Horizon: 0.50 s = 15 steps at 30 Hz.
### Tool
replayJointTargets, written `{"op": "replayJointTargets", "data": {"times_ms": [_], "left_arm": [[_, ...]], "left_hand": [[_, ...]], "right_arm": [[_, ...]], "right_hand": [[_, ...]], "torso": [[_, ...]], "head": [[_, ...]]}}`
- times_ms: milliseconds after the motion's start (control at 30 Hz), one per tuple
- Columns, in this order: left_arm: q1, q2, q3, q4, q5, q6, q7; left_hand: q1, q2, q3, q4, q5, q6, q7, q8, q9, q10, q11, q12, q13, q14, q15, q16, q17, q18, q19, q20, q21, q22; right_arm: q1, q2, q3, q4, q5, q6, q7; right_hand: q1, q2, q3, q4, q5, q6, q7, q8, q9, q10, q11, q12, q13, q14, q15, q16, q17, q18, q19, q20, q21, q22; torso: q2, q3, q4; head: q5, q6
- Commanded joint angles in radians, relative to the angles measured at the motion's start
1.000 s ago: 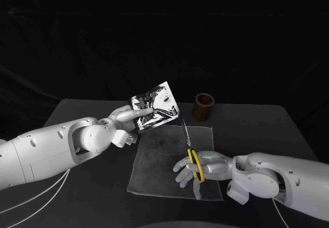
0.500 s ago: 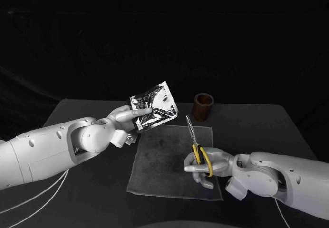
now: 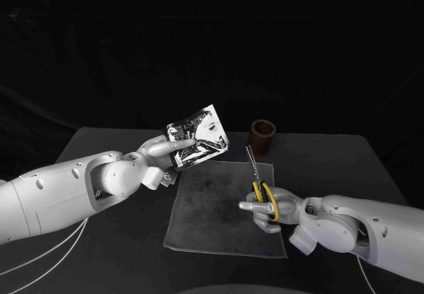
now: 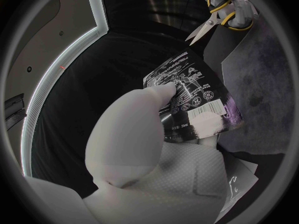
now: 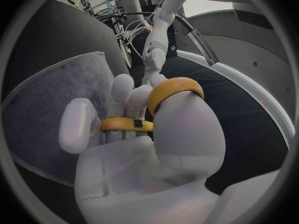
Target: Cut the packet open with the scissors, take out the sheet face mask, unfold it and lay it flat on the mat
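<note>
My left hand (image 3: pixel 162 153) pinches the shiny printed packet (image 3: pixel 199 136) by its lower left corner and holds it upright above the mat's far left edge. The left wrist view shows the packet's (image 4: pixel 190 92) printed back past my left hand (image 4: pixel 146 134). My right hand (image 3: pixel 269 209) grips the yellow-handled scissors (image 3: pixel 261 187) over the mat's right side. Their blades point up and away, tips just right of the packet's lower right corner, apart from it. The scissors (image 4: pixel 219 11) look slightly open. Yellow handle loops (image 5: pixel 174 90) sit round the fingers of my right hand (image 5: pixel 156 134).
The dark grey mat (image 3: pixel 212 214) lies flat on the black table (image 3: pixel 353 159) below both hands. A brown cylinder (image 3: pixel 262 138) stands upright just beyond the mat's far right corner, close behind the scissor tips. The mat (image 5: pixel 53 104) also spreads beside my right hand.
My right hand has kept hold of the scissors, lowered them a little and carried them slightly right and away, keeping the tips near the packet. The left hand and packet have stayed put.
</note>
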Motion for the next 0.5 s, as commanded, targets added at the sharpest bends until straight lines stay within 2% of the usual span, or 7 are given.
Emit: {"op": "replayJointTargets", "data": {"times_ms": [33, 267, 300, 333, 400, 467, 500], "left_arm": [[0.002, 0.001, 0.001, 0.001, -0.002, 0.005, 0.01], [0.002, 0.004, 0.001, -0.002, -0.002, 0.006, 0.008], [0.002, 0.004, 0.001, -0.002, -0.002, 0.007, 0.008], [0.002, 0.005, 0.001, -0.003, -0.002, 0.007, 0.008], [0.002, 0.005, 0.001, -0.004, -0.002, 0.007, 0.007], [0.002, 0.005, 0.001, -0.005, -0.002, 0.007, 0.007], [0.002, 0.005, 0.001, -0.005, -0.002, 0.007, 0.006]], "left_hand": [[-0.004, 0.01, 0.001, -0.007, 0.003, 0.002, 0.004, 0.007, 0.039, 0.005, -0.001, -0.005, 0.001, 0.002, 0.0, -0.003, 0.001, 0.019, 0.005, 0.0, 0.005, 0.001], [-0.005, 0.01, 0.002, -0.007, 0.003, 0.002, 0.004, 0.007, 0.039, 0.005, -0.001, -0.005, 0.001, 0.003, 0.0, -0.004, 0.001, 0.019, 0.005, 0.0, 0.005, 0.001], [-0.005, 0.01, 0.002, -0.007, 0.003, 0.002, 0.004, 0.007, 0.039, 0.005, -0.001, -0.005, 0.001, 0.003, 0.0, -0.004, 0.001, 0.019, 0.005, 0.0, 0.005, 0.001], [-0.006, 0.01, 0.003, -0.008, 0.003, 0.002, 0.004, 0.007, 0.039, 0.005, -0.001, -0.005, 0.001, 0.003, 0.0, -0.004, 0.001, 0.019, 0.005, 0.0, 0.005, 0.001], [-0.006, 0.01, 0.003, -0.008, 0.003, 0.002, 0.004, 0.007, 0.039, 0.005, -0.001, -0.005, 0.001, 0.003, 0.0, -0.004, 0.001, 0.019, 0.005, 0.0, 0.005, 0.001], [-0.006, 0.01, 0.003, -0.008, 0.003, 0.002, 0.004, 0.007, 0.039, 0.005, -0.001, -0.005, 0.001, 0.003, 0.0, -0.004, 0.001, 0.019, 0.005, 0.0, 0.005, 0.001], [-0.006, 0.01, 0.003, -0.008, 0.003, 0.002, 0.004, 0.007, 0.039, 0.005, -0.001, -0.005, 0.001, 0.003, 0.0, -0.004, 0.001, 0.019, 0.005, 0.0, 0.005, 0.001]], "right_arm": [[0.0, 0.005, 0.001, -0.002, 0.02, 0.063, 0.017], [0.0, 0.019, 0.001, -0.015, 0.133, 0.177, 0.04], [0.0, 0.02, 0.001, -0.016, 0.145, 0.185, 0.04], [0.0, 0.021, 0.001, -0.016, 0.153, 0.19, 0.04], [0.0, 0.022, 0.001, -0.017, 0.167, 0.199, 0.039], [0.0, 0.022, 0.001, -0.017, 0.177, 0.205, 0.04], [0.0, 0.022, 0.001, -0.017, 0.181, 0.208, 0.04]], "right_hand": [[-0.032, 0.006, -0.032, 0.013, -0.008, 0.136, -0.027, 0.192, 0.545, 0.05, -0.027, 0.315, 0.232, 0.007, -0.002, 0.007, 0.009, 0.061, 0.008, -0.006, 0.005, 0.007], [0.024, 0.061, -0.029, -0.009, -0.008, 0.038, -0.021, 0.073, 0.478, 0.016, -0.021, 0.208, 0.129, -0.011, 0.002, -0.052, -0.01, 0.063, 0.0, -0.005, 0.002, 0.002], [0.029, 0.064, -0.036, -0.011, -0.01, -0.04, -0.014, -0.031, 0.418, 0.003, -0.017, 0.155, 0.081, -0.014, 0.006, -0.063, -0.012, 0.064, -0.004, -0.002, -0.002, -0.004], [0.031, 0.065, -0.038, -0.011, -0.009, -0.058, -0.013, -0.06, 0.402, -0.003, -0.013, 0.133, 0.06, -0.015, 0.007, -0.066, -0.013, 0.064, -0.005, -0.001, -0.003, -0.004], [0.04, 0.067, -0.045, -0.006, -0.007, -0.185, 0.007, -0.268, 0.283, -0.068, 0.004, -0.062, -0.11, -0.023, 0.019, -0.089, -0.023, 0.067, -0.013, 0.008, -0.015, -0.02], [0.048, 0.065, -0.05, -0.005, -0.009, -0.182, 0.016, -0.311, 0.26, -0.088, 0.011, -0.145, -0.174, -0.012, 0.024, -0.095, -0.028, 0.061, 0.002, 0.013, 0.003, 0.011], [0.058, 0.06, -0.051, -0.001, -0.009, -0.203, 0.034, -0.376, 0.228, -0.135, 0.027, -0.243, -0.237, 0.009, 0.031, -0.09, -0.029, 0.051, 0.028, 0.018, 0.035, 0.062]], "torso": [[0.0, 0.0004, -0.0004], [-0.001, 0.0005, -0.0003], [-0.001, 0.0003, 0.0001], [0.0, 0.0003, 0.0002], [0.0, 0.0005, -0.0004], [0.0, 0.0004, -0.0008], [0.0, 0.0003, -0.0007]], "head": [[0.0, 0.002], [-0.003, 0.007], [-0.004, 0.007], [-0.004, 0.007], [-0.004, 0.008], [-0.003, 0.009], [-0.002, 0.009]]}}
